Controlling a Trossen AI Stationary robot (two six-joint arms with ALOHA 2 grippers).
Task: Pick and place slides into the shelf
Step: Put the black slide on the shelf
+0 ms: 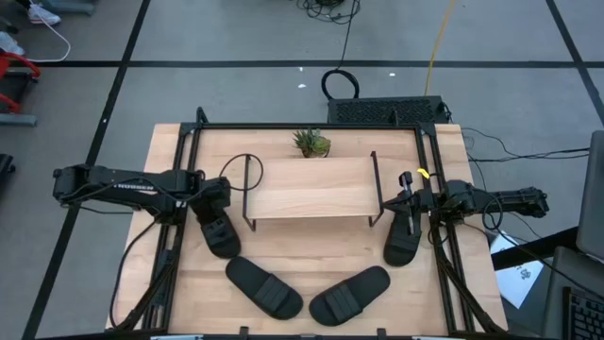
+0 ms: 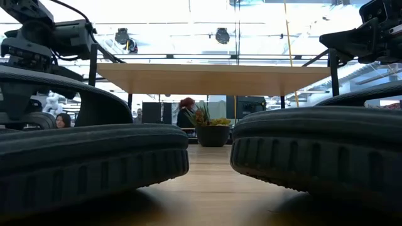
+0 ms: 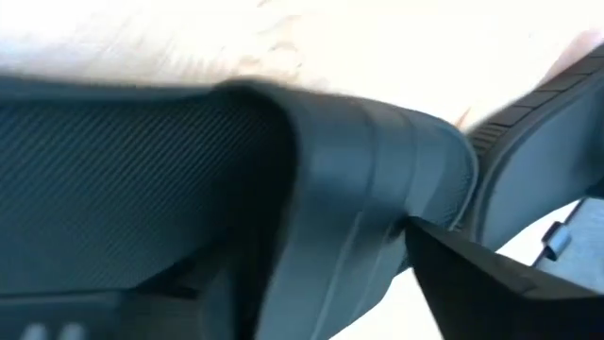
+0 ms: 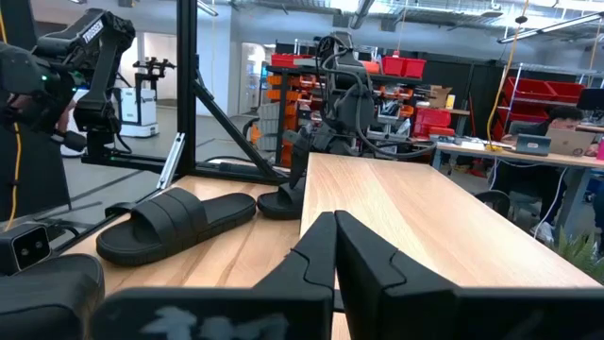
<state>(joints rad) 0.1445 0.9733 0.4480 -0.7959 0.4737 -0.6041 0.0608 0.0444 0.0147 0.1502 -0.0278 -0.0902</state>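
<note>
slides: four black ones; two (image 1: pixel 264 286) (image 1: pixel 349 295) at 6 o'clock, one (image 1: pixel 217 234) at 8, one (image 1: pixel 403 238) at 4
shelf (image 1: pixel 311 187): low wooden top, black legs, in the middle

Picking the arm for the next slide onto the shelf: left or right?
Left, probably. The left pincer is right over the slide beside the shelf's left end, its strap filling the wrist view. The right pincer is shut above the slide at the shelf's right end, not gripping it.
</note>
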